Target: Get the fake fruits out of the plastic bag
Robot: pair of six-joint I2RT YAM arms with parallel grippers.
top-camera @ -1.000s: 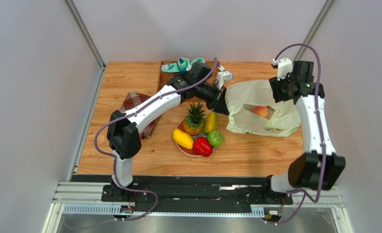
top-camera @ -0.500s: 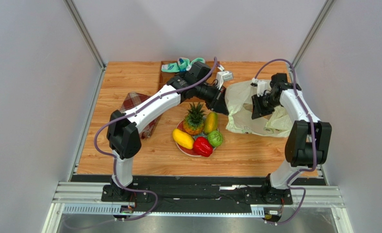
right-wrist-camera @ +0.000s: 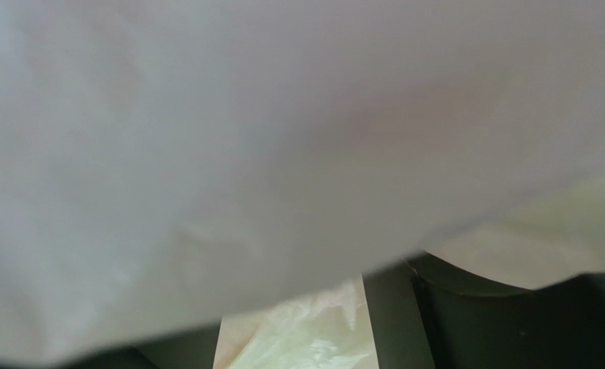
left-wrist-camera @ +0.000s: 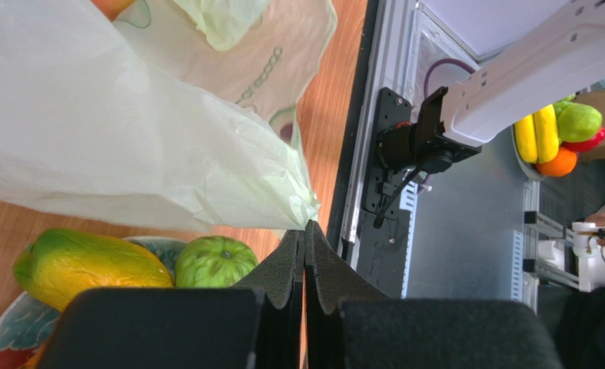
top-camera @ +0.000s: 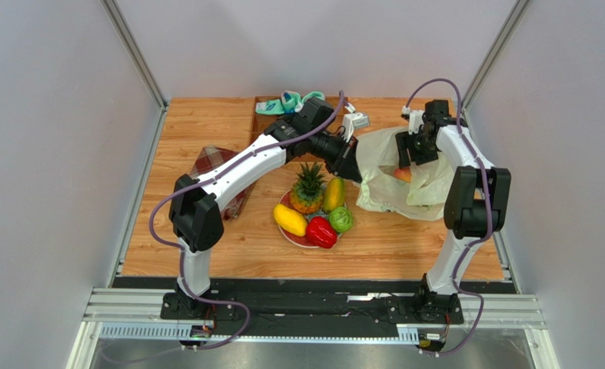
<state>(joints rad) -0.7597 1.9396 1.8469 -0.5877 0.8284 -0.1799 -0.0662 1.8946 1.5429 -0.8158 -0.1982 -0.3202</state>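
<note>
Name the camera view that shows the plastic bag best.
The top external view: it takes in nearly the whole plastic bag, mouth and outline. The left wrist view shows only a stretch of it, its edge pinched in the shut left claw. The right wrist view is filled with blurred plastic up close.

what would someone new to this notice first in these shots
The bright fake fruits heaped on a plate mid-table catch the eye first. Right of them, the crinkly plastic bag is pinched at its left edge by the left end effector. The right end effector pokes into the bag's mouth beside a peach inside.
</note>
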